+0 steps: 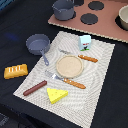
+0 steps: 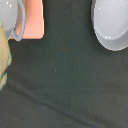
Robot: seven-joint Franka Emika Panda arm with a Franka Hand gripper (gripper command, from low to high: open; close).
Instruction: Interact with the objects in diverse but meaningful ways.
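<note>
Laid out like a place setting: round wooden plate (image 1: 68, 66) mid-mat, small grey long-handled saucepan (image 1: 38, 44) beside. Jaws unseen; state open.

Bread loaf (image 1: 15, 71), sausage (image 1: 34, 88), cheese wedge (image 1: 57, 94), upright milk carton (image 1: 85, 43), saucepan (image 1: 38, 45)

From the exterior view the placemat (image 1: 97, 60) looks like woven cloth, finely ribbed and matt. The round plate (image 1: 68, 65) looks like pale smooth wood. The small saucepan (image 1: 37, 44) has a dull grey, matt finish. The cheese wedge (image 1: 57, 94) and sausage (image 1: 34, 88) look like smooth plastic. The dark table cover (image 2: 65, 85) is creased matt fabric.
</note>
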